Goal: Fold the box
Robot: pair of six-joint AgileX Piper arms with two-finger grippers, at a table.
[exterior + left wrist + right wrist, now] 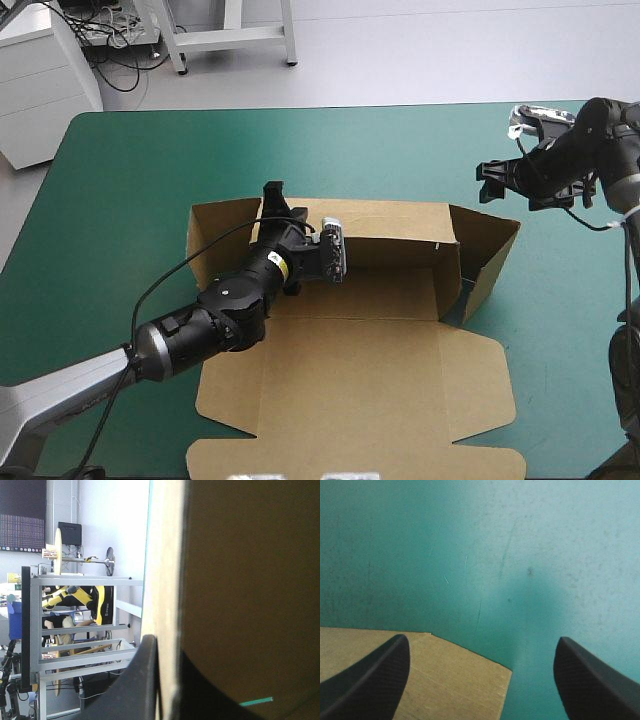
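Note:
The brown box [370, 380] lies in the middle of the table with its lid flat toward the front. Its back wall [390, 235] and right side flap [488, 262] stand raised. My left gripper [272, 197] is shut on the back wall's top edge near the left corner. In the left wrist view the board edge [165, 580] runs between the black fingers [142, 680]. My right gripper [494, 182] hangs open above the table just beyond the right flap. In its own view the right gripper [480, 677] stands wide apart over a corner of brown board [445, 680].
The teal-green cover [120, 200] shows to the left, to the right and behind the box. The flat lid reaches close to the table's front edge. The box's left flap [222, 230] stands raised beside my left arm.

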